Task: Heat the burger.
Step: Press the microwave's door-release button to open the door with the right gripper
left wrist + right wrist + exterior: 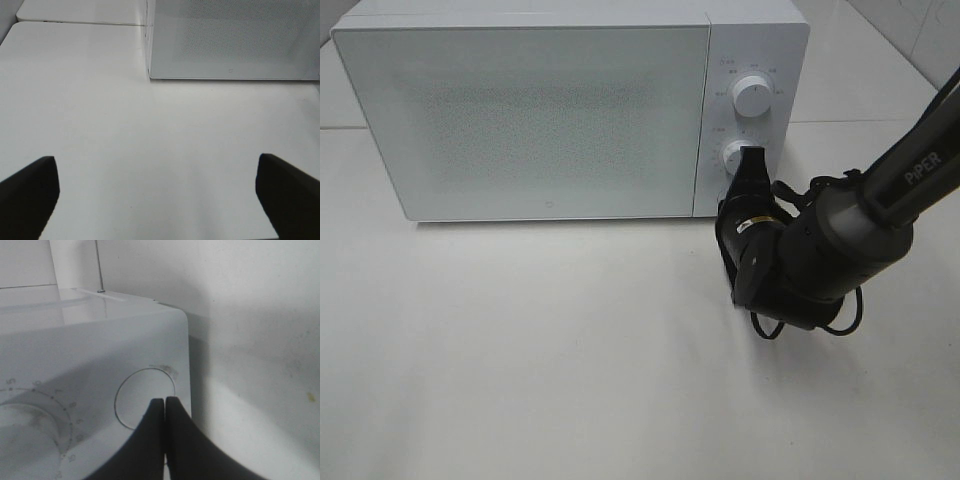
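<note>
1. One white box-shaped microwave (520, 110), door closed; two round white dials (753, 95).
2. Two black tools: right tool (165, 402) pinched tight at a round white button (137, 390); left tool (157, 180) spread wide, empty.
3. Burger location: cannot tell.

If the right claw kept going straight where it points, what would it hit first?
The shut right gripper aims at the microwave. It would most likely meet the flat round button beside the numbered dial first; its tips look nearly on it, though depth is unclear.
</note>
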`<state>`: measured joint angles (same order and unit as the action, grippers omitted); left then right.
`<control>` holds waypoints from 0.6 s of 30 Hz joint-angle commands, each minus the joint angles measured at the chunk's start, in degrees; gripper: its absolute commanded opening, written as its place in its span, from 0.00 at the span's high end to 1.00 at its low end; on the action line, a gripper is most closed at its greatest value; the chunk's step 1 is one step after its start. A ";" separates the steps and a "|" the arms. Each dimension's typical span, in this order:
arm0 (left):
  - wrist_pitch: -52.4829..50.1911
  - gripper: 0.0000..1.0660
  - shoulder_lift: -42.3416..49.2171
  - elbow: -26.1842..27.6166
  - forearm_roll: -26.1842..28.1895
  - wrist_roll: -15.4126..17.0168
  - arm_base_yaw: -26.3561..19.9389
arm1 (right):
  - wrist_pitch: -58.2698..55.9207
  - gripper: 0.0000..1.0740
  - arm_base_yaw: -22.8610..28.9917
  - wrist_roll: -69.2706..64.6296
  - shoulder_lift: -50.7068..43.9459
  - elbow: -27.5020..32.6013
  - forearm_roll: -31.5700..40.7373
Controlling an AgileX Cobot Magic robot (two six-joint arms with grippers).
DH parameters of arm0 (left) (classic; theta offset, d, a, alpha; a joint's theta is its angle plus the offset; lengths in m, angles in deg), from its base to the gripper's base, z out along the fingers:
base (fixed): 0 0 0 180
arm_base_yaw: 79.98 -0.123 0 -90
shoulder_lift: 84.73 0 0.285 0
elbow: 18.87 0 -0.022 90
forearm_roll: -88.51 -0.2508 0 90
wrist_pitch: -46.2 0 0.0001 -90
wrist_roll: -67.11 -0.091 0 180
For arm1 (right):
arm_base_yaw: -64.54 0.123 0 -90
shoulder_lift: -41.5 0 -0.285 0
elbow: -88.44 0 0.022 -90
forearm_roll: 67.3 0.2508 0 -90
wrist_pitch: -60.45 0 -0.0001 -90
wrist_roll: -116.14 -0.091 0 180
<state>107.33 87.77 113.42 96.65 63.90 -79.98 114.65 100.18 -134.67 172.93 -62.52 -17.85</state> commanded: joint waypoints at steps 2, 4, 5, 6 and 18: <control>0.17 0.06 0.97 0.06 0.11 0.00 -0.11 | 0.06 1.00 -0.29 0.46 0.17 -0.69 -0.06; 0.17 0.06 0.97 0.06 0.11 0.00 -0.11 | 0.00 1.00 -0.29 0.46 0.52 -1.20 -0.06; 0.17 0.06 0.97 0.06 0.11 0.00 -0.11 | 0.00 1.00 -0.29 0.46 0.74 -1.60 -0.06; 0.17 0.06 0.97 0.06 0.11 0.00 -0.11 | 0.06 1.00 -0.29 0.46 1.09 -2.29 -0.06; 0.17 0.06 0.97 0.06 0.11 0.00 -0.11 | 2.18 1.00 -0.97 1.72 1.66 -3.38 1.03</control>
<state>107.33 87.77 113.42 96.65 63.90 -79.98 115.39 99.49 -134.04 174.30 -65.33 -16.54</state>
